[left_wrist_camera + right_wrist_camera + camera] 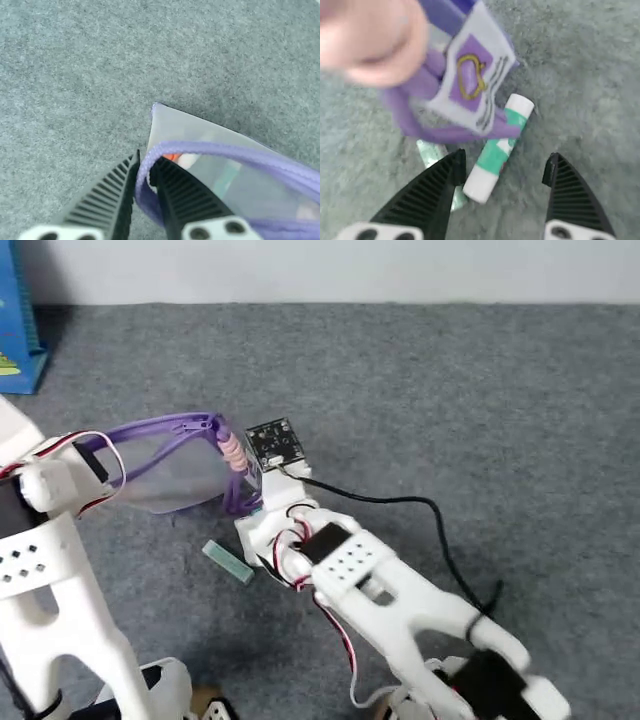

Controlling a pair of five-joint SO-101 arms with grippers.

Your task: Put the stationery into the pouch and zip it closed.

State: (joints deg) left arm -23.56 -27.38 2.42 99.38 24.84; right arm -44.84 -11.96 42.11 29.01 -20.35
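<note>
Left gripper (142,162) is clamped on the purple zip edge of the pouch (170,468), holding that end. Right gripper (506,157) is spread wide, hovering over the glue stick (497,147), whose one end sits under the pouch's purple edge, with a pale green strip (228,562) just beside it. I'd drop straight down and pinch across the stick's middle, not the strip. The pouch's tag (470,80) hangs close, so I'd back off toward the bare grey carpet (480,400) — lots of room there.
</note>
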